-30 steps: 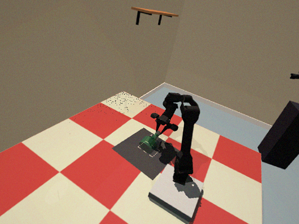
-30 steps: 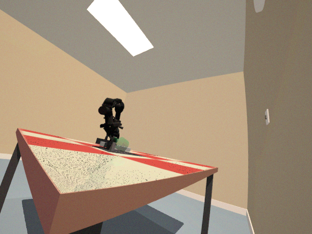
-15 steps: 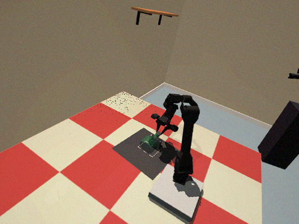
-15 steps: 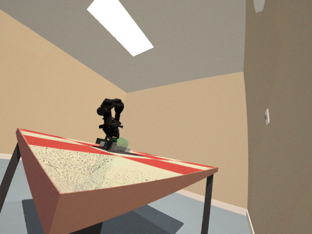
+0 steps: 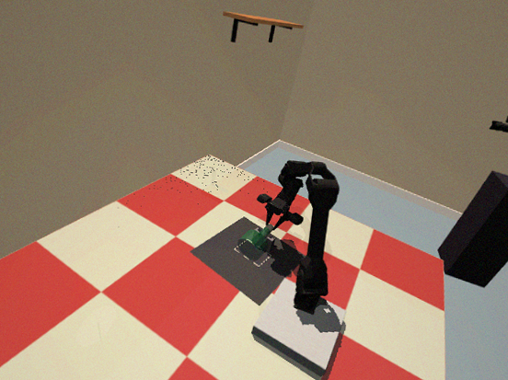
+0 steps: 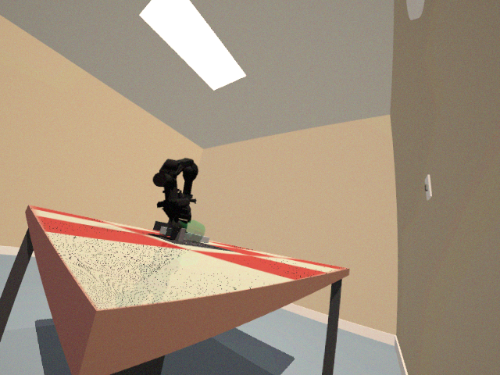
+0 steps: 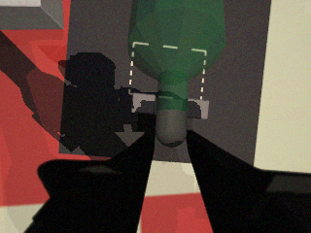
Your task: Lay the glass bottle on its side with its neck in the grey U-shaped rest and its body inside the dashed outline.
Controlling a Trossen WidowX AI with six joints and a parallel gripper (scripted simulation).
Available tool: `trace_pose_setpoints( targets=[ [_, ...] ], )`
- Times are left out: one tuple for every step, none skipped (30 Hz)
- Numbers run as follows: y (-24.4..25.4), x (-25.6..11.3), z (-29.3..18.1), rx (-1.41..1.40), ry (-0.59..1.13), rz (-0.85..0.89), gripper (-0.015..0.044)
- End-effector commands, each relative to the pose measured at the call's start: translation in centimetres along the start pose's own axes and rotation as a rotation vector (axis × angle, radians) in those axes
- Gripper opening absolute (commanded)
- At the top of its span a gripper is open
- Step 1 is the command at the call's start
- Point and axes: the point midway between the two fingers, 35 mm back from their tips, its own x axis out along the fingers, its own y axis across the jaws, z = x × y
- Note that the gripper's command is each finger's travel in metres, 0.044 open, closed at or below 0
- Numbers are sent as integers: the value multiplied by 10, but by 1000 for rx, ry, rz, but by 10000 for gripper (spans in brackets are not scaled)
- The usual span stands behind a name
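The end effector (image 5: 269, 225) (image 6: 180, 226) (image 7: 170, 133) pinches the bottle (image 5: 252, 239) (image 6: 195, 229) (image 7: 177, 29) near its mouth, body toward wrist-view 12 o'clock; better to lower slowly, level, then release.

Grey rest (image 7: 204, 109) beneath bottle neck (image 7: 172, 92)

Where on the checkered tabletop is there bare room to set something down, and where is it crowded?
In the top view, bare squares border the white-topped block on both sides, and more lie between the dark mat and the table's left edge. It is crowded on the mat, where the gripper holds the green bottle.
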Motion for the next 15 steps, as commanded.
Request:
trace_pose_setpoints(
  targets=[
    [0,3,-2,-3,-1,2,121],
    [0,4,-2,-2,-1,2,121],
    [0,4,-3,-2,-1,1,121],
    [0,4,-3,-1,0,1,121],
    [0,5,-4,-1,0,0,121],
    [0,5,-4,0,0,0,121],
    [0,6,-5,0,0,0,121],
    [0,6,-5,1,1,-1,121],
    [0,6,-5,2,1,-1,121],
    [0,7,-6,2,1,-1,121],
    [1,7,-6,3,1,-2,121],
    [1,8,-7,3,1,-2,121],
    [1,8,-7,4,2,-3,121],
    [1,8,-8,4,2,-3,121],
    [1,8,-8,5,2,-3,121]
  ],
)
